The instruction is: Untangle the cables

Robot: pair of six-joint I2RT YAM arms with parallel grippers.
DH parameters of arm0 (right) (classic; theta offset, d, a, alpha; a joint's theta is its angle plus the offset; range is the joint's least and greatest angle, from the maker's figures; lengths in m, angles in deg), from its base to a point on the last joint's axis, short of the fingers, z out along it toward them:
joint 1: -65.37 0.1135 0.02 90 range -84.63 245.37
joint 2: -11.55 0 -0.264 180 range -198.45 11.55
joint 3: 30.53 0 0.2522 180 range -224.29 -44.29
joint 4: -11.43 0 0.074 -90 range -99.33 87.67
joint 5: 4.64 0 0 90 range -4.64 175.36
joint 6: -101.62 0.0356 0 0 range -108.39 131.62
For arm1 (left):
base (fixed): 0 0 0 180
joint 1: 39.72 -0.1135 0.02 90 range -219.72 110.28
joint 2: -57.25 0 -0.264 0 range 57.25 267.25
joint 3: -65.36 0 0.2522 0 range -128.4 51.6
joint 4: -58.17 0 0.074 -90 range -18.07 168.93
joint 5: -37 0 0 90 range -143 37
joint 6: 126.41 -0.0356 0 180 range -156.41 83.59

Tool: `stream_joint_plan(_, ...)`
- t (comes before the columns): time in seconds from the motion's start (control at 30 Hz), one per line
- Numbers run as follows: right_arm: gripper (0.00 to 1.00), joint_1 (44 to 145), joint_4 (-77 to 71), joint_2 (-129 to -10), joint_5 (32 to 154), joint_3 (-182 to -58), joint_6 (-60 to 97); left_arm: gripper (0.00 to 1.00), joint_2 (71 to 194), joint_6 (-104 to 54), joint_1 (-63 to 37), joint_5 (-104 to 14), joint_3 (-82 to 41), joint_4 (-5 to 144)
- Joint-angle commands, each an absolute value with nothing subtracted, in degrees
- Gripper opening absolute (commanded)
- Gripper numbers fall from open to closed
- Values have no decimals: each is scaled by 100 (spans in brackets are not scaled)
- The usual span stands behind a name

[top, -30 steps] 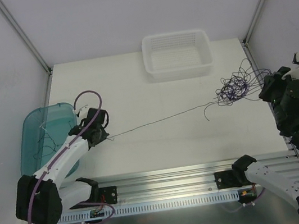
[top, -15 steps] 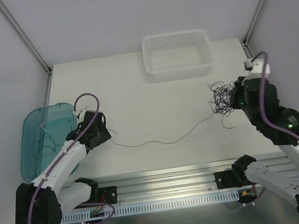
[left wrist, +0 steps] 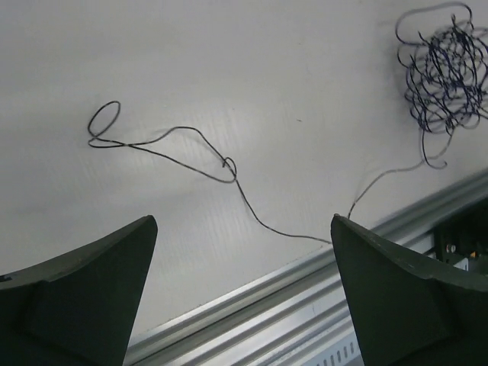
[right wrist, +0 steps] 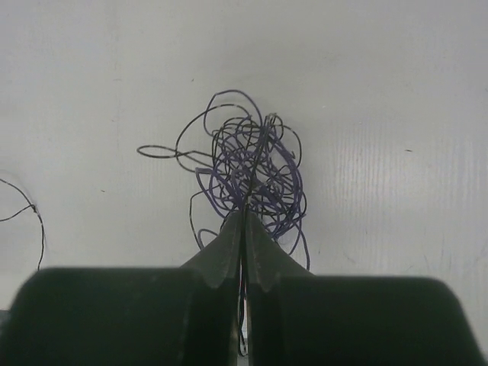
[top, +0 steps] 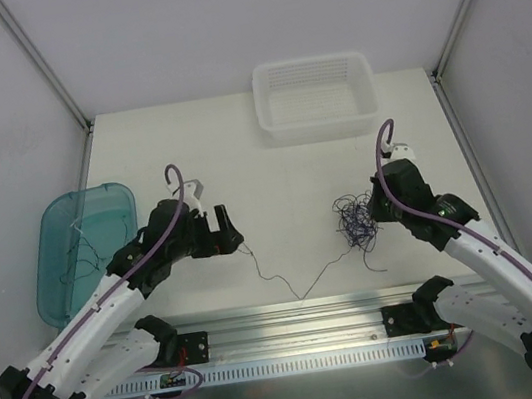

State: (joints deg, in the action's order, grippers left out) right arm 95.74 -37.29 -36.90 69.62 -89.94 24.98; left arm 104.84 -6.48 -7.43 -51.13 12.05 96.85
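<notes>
White tabletop (top: 270,163), walled booth, aluminium rail (top: 305,317) along the near edge.

Item 1, white mesh basket (top: 316,100): 12 o'clock, back edge.

Item 2, teal tub (top: 80,239): 9 o'clock, off the table's left side. A few thin strands appear to lie inside.

Item 3, cable clump (top: 356,221): dark purple and black wires, knotted, at about 4 o'clock from table centre.

Item 4, loose strand (left wrist: 229,164): one thin dark wire trailing from the clump toward 8 o'clock, slack on the surface and ending in a small loop.

Item 5, left gripper (top: 223,233): at 8 o'clock, fingers spread wide and holding nothing. The strand's free end lies just below and ahead of it.

Item 6, right gripper (right wrist: 244,215): fingers pressed together at the clump's near edge, apparently pinching some of its wires.

Step in hand, as judged: one strand is partly drawn out but not freed, and the clump is still knotted.

Next move calls for: the left gripper reaching right to the clump and taking hold of wires there, with the right anchoring the clump. A gentle pull should keep the knot from tightening.
</notes>
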Motion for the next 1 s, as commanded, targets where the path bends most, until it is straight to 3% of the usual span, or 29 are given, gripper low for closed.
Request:
stream_joint_plan(0.0, 1, 9648, -3117, -3793, 7121, -8876, 2761, 99, 10918, -960, 93, -4719, 713, 9277)
stream_joint_plan(0.37, 1, 9692, -3002, -3934, 7394, -8832, 3183, 96, 13930, -1997, 2530, -6098, -490, 7290)
stream_joint_plan(0.53, 1, 9710, -3055, -3811, 7447, -8788, 3271, 88, 14768, -2253, 2734, -6425, -668, 6386)
stream_joint_plan(0.97, 1, 9710, -3063, -3732, 7490, -8683, 3280, 68, 15770, -2086, 2936, -5485, -518, 4881)
